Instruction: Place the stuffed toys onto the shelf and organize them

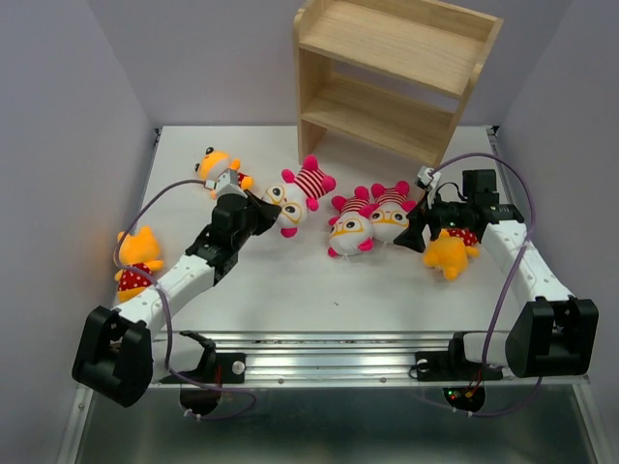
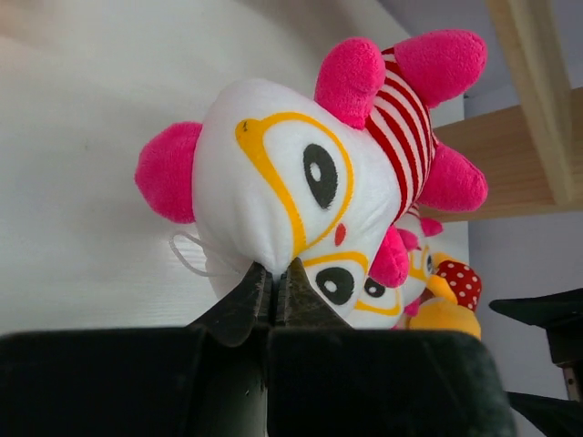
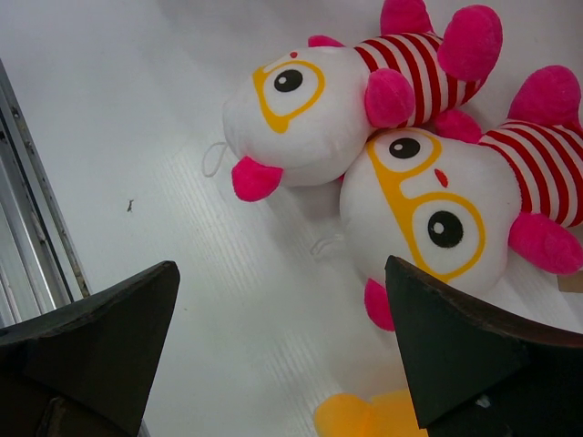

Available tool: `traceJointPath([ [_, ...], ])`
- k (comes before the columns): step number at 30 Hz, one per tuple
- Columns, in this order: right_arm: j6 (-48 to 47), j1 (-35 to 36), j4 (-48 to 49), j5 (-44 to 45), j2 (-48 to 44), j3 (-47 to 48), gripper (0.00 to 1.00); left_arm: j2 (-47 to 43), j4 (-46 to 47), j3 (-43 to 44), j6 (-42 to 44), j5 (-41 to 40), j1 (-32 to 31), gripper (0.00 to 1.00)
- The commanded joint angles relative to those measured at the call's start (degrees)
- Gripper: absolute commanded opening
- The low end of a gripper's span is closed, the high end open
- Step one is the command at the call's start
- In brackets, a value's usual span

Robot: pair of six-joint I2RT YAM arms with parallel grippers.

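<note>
The white tabletop [image 1: 290, 300] sat between pale lilac walls [image 1: 58, 97], with the wooden shelf [image 1: 406, 48] standing at the upper middle of the overhead frame. I could see no toy on either tier, so I judged the job to be at its first pickup.

The left gripper [image 1: 269, 207] had its fingers [image 2: 239, 309] pressed together on the lower edge of the white head of a striped toy [image 1: 295, 196], which was held clear of the table at frame centre, below the shelf's left panel. From the left wrist view it seemed to be nipping a fold of plush. I couldn't tell how secure that hold was. The next move, to my mind, called for a carry up-frame onto a tier without clipping that side panel.

The right gripper [image 1: 418, 232] was spread wide and held nothing, hovering beside an orange toy [image 1: 450, 253] at centre right. The striped pair [image 1: 353, 227], touching each other, lay between the two grippers, near the held toy. A low sweep could drag across them. A second orange toy [image 1: 221, 172] lay at upper left, just beside the left gripper, and a third orange toy [image 1: 138, 259] lay at far left against that arm's forearm. The right arm sat below the shelf's right end, so I reckoned that side was best avoided.
</note>
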Motion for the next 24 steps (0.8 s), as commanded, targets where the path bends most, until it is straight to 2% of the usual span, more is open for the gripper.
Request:
traceJointPath([
  [1, -0.7, -0.03, 0.38, -1.26, -0.57, 1.21, 1.0, -0.85, 1.37, 7.03, 2.22, 0.53, -0.15, 0.0],
  [9, -0.53, -0.03, 0.55, -0.82, -0.57, 1.56, 1.0, 7.76, 1.63, 23.09, 4.5, 2.02, -0.15, 0.0],
  [19, -0.18, -0.03, 0.47, 0.23, -1.27, 1.47, 1.0, 28.05, -0.48, 45.95, 5.65, 3.86, -0.15, 0.0],
  [24, -0.18, -0.03, 0.38, 0.67, -1.45, 1.39, 1.0, 33.77, -1.09, 53.25, 4.94, 3.69, -0.06, 0.0],
])
